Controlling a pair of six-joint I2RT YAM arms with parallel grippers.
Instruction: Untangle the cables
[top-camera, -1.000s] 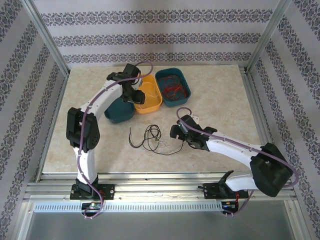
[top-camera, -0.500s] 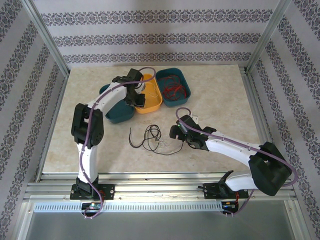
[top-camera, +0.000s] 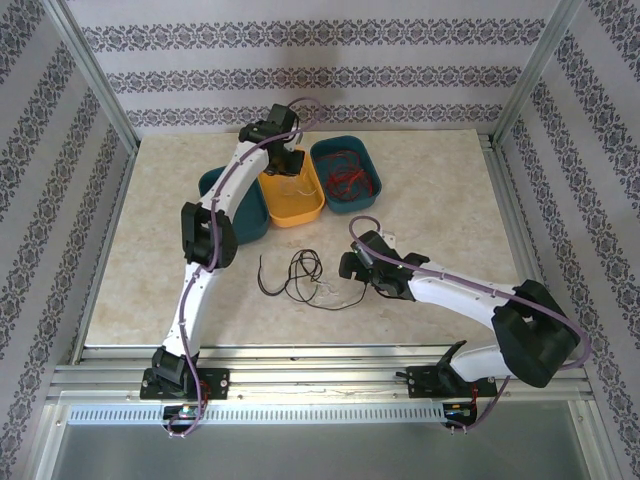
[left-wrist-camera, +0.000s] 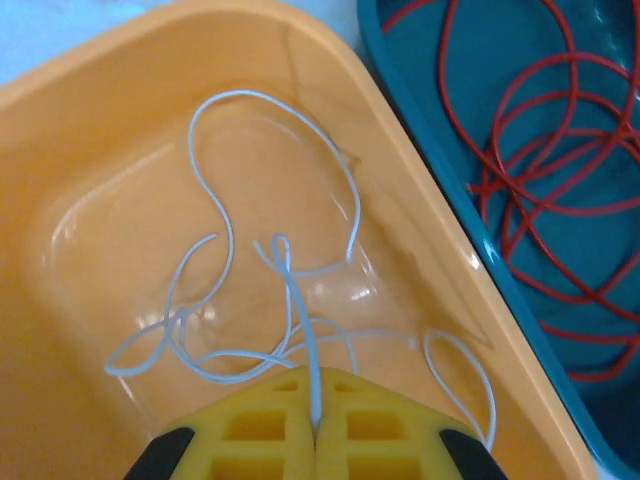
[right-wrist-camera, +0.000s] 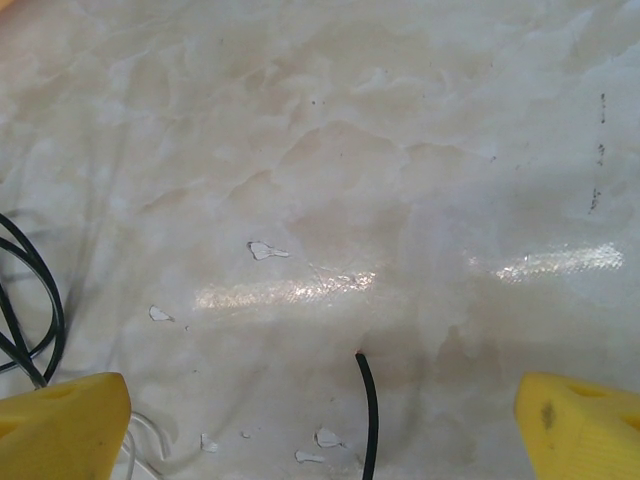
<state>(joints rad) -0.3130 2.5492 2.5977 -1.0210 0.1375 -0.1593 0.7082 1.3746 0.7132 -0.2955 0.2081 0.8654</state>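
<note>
My left gripper (left-wrist-camera: 316, 375) is shut on a white cable (left-wrist-camera: 300, 300) that lies looped in the yellow tray (left-wrist-camera: 120, 90). Seen from above, that gripper (top-camera: 283, 160) hangs over the far end of the yellow tray (top-camera: 300, 210). Red cables (top-camera: 345, 175) lie coiled in the teal tray (top-camera: 372, 165) to its right. A tangle of black cables (top-camera: 300, 272) with a thin white one rests on the table. My right gripper (right-wrist-camera: 320, 420) stands open just right of the tangle, low over the table, with a black cable end (right-wrist-camera: 368, 410) between its fingers, untouched.
A second teal tray (top-camera: 240, 228) sits left of the yellow one, partly under my left arm. Black loops (right-wrist-camera: 30, 290) lie by the right gripper's left finger. Metal frame rails border the marble table (top-camera: 450, 200) on the left, right and front.
My left gripper closed on the white cable and the left arm stretched toward the far end of the yellow tray. The right arm stayed still.
</note>
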